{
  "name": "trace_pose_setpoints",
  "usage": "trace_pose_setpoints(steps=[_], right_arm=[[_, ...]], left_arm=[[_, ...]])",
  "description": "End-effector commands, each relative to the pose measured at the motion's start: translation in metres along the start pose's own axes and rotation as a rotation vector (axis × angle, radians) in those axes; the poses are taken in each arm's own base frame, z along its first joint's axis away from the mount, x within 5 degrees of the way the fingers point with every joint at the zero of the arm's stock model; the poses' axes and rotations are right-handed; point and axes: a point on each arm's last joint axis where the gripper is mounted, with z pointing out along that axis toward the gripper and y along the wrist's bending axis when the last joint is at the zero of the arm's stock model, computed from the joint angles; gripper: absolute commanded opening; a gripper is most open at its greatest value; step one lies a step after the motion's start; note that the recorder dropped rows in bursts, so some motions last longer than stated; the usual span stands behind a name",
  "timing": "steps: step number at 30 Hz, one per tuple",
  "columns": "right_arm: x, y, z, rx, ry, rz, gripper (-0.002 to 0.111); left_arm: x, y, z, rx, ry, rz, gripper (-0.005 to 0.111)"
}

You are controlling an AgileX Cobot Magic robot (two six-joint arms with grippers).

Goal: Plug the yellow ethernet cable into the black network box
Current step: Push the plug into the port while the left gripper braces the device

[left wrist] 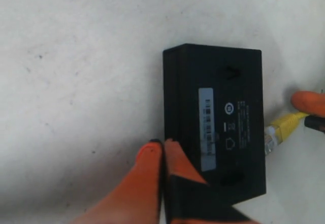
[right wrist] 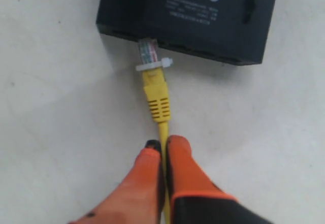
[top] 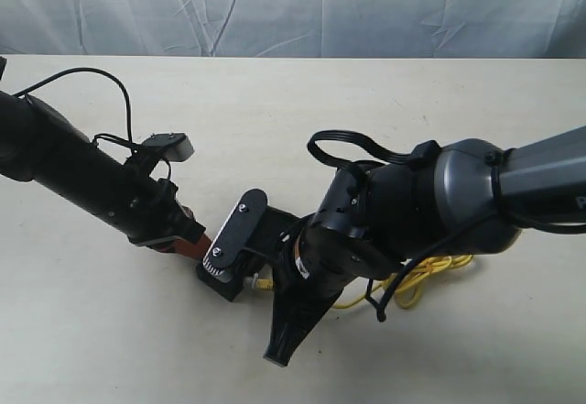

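Note:
The black network box (left wrist: pixel 218 122) lies flat on the table with its white label strip facing up. My left gripper (left wrist: pixel 163 148) is shut with nothing between its orange fingers, and its tips rest against the box's long side. My right gripper (right wrist: pixel 162 144) is shut on the yellow ethernet cable (right wrist: pixel 163 132), just behind the yellow boot. The clear plug (right wrist: pixel 148 50) touches the box's (right wrist: pixel 203 16) port edge, and most of the plug shows outside the box. In the exterior view the box (top: pixel 222 285) and plug (top: pixel 264 283) peek out beneath the right arm.
The cable's loose yellow loops (top: pixel 430 274) lie on the table behind the right arm. The right arm's wrist camera mount (top: pixel 233 232) hangs over the box. The left arm (top: pixel 82 175) reaches in from the left. A grey cloth backdrop (top: pixel 293 5) closes the far edge.

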Motion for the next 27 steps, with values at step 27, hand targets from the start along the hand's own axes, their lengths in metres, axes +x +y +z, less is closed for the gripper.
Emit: trace_pose_setpoints(steps=[27], right_arm=[[0.0014, 0.0002, 0.0001, 0.000, 0.009, -0.013, -0.001]], left_arm=[[-0.0017, -0.0011, -0.0002, 0.012, -0.005, 0.000, 0.000]])
